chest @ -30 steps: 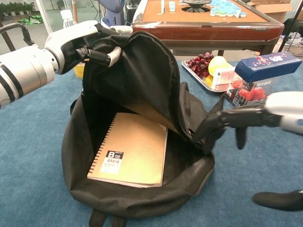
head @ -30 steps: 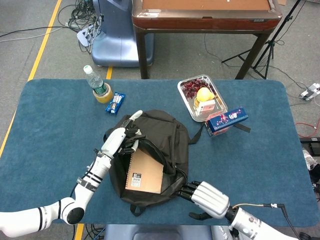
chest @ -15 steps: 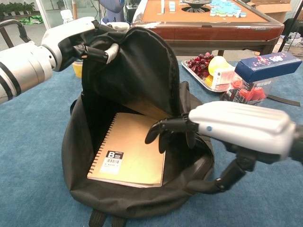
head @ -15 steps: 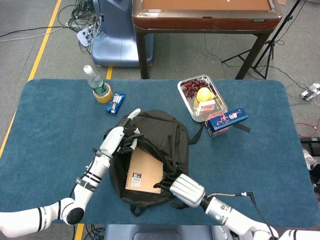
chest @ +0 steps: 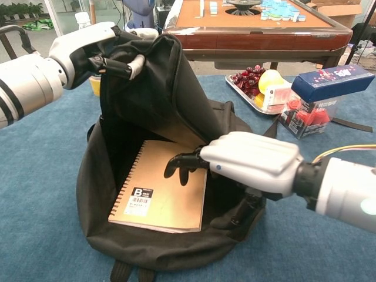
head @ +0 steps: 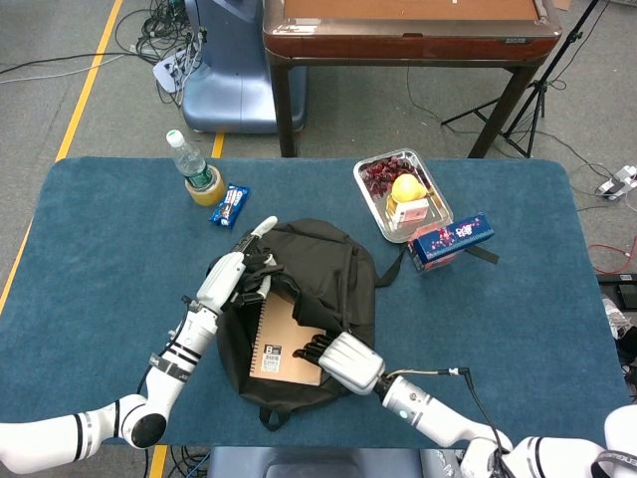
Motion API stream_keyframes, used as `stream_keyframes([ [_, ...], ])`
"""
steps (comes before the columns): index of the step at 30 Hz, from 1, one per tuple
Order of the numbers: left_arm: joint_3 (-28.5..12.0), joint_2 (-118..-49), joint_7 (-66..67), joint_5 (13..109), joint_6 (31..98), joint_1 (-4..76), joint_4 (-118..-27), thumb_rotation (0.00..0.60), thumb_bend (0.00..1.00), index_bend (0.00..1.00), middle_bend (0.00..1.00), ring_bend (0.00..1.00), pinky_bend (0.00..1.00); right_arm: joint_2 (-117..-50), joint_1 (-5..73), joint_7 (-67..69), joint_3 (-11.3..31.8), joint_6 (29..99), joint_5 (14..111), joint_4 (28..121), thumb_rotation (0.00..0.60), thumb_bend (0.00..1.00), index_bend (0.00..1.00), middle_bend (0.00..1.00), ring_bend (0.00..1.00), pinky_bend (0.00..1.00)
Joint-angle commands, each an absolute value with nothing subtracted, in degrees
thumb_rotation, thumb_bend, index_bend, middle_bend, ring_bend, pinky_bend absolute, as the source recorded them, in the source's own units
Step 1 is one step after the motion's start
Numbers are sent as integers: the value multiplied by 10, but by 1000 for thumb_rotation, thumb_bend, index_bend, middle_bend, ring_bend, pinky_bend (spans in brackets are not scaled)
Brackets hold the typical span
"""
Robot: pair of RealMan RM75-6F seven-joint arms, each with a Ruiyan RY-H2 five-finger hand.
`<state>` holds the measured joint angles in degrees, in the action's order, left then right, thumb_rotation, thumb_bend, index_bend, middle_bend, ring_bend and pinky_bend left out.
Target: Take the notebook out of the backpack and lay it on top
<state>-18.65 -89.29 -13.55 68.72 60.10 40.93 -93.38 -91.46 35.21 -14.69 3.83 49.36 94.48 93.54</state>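
Table covering: blue carpet-like cloth [head: 109,229], spread across the whole work surface.
Floor: grey [head: 60,60], crossed by a yellow line [head: 88,85] on the left, with loose black cables [head: 159,25] nearby.
Furniture behind: brown wooden table [head: 408,40] on dark legs.
Left of it: blue-grey machine base [head: 234,80].
Far right: black tripod legs [head: 528,95].

Black backpack [chest: 176,106]: matt woven cloth, soft and creased. Tan spiral-bound notebook [chest: 161,191]: matt kraft-paper cover, wire binding along one edge. Left robot hand [chest: 88,47] and right robot hand [chest: 249,161]: smooth glossy white plastic shells, with dark fingers. Blue counter [head: 528,299]: covered in matt, felt-like cloth. Rectangular silver tray [head: 430,181]: shiny metal. Brown wooden table [head: 408,30]: polished, glossy.
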Motion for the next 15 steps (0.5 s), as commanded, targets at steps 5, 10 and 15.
stream_keyframes([
  [5,-186,-891,-137,687,602,408,-934,600,584,610,8,0,0,-956,370,-167,41,495,927,902,600,131,214,313,242,412],
  [10,-185,-891,-138,686,602,408,-933,600,583,610,8,0,0,-970,378,-174,36,492,919,888,600,106,214,313,235,414],
  [15,-185,-891,-142,686,601,408,-931,600,583,610,8,0,0,-979,384,-185,33,491,907,874,600,88,214,304,223,417],
])
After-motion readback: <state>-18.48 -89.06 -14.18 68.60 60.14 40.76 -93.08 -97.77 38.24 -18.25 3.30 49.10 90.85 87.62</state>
